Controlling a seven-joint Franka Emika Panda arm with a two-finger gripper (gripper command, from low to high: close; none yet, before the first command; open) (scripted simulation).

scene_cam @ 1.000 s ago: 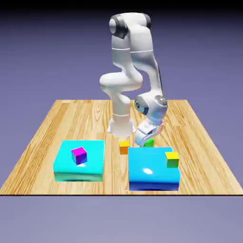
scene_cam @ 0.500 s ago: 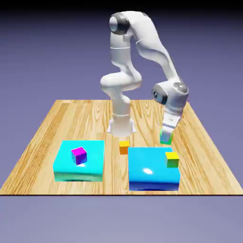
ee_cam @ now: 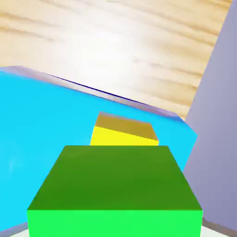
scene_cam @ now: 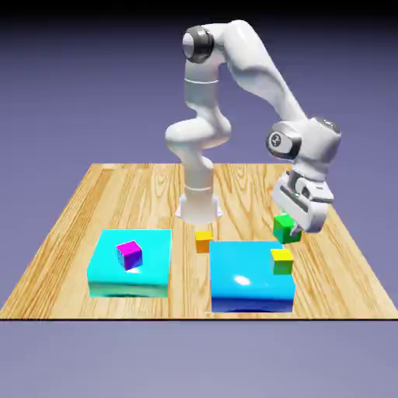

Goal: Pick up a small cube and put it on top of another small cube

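Observation:
My gripper is shut on the small bright-green cube and holds it in the air, a little above the yellow-topped small cube. That cube rests near the right edge of the blue block. In the hand view the green cube fills the bottom and hides my fingertips. Just beyond it lies the yellow-topped cube on the blue block.
A cyan block with a magenta-purple cube on it stands at the exterior view's left. An orange cube sits on the wooden table between the two blocks, in front of the robot's base.
The arm has lifted the green cube off the table behind the blue block and swung it toward the exterior view's right, ending above the yellow-topped cube.

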